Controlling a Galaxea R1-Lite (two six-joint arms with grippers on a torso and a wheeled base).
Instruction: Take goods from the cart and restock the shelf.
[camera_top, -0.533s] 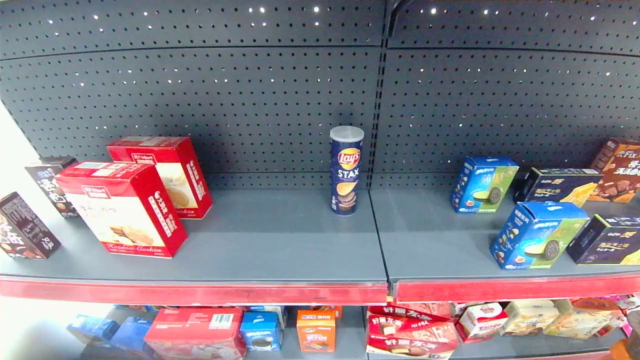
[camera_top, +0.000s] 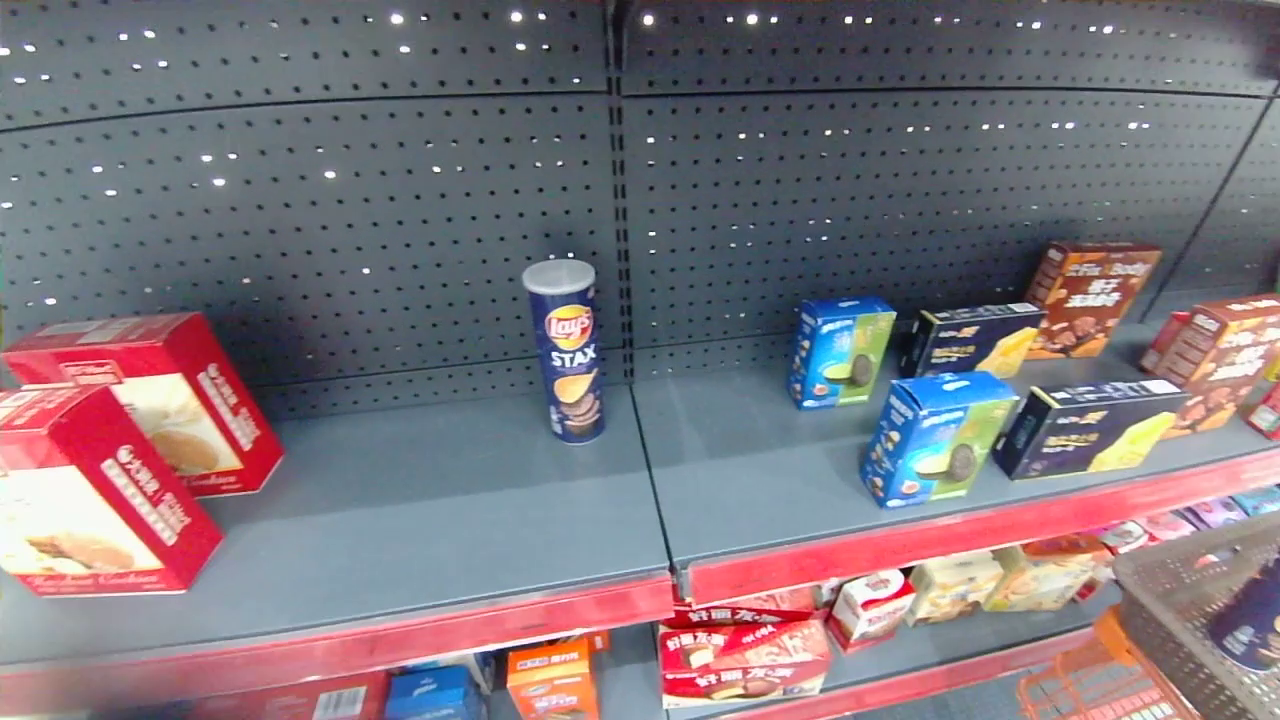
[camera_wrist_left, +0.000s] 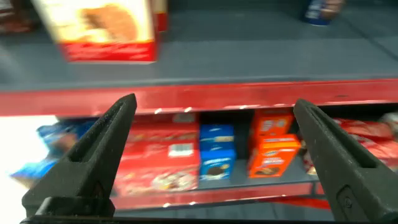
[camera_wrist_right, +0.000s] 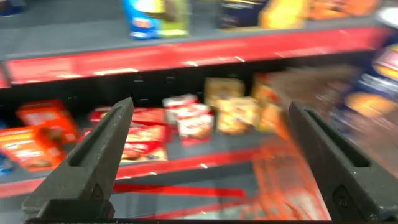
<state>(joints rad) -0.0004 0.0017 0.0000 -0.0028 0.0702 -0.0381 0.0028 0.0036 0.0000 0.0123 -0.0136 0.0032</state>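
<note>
Our view has swung right, so the cart (camera_top: 1160, 590) with a dark blue pack (camera_top: 1245, 615) now shows beside the shelf (camera_top: 420, 510); left gripper (camera_wrist_left: 214, 102) and right gripper (camera_wrist_right: 211, 106) hang spread, empty, ready to pick

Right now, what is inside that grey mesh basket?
One dark blue chips can lies inside the basket; the mesh wall and the picture's edge hide the rest.

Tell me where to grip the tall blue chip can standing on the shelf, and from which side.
Probably its mid-body, coming level from the front. The chip can stands upright, a slim cylinder near the pegboard wall, with bare shelf in front and on both sides, so there is room to straddle it.
</note>
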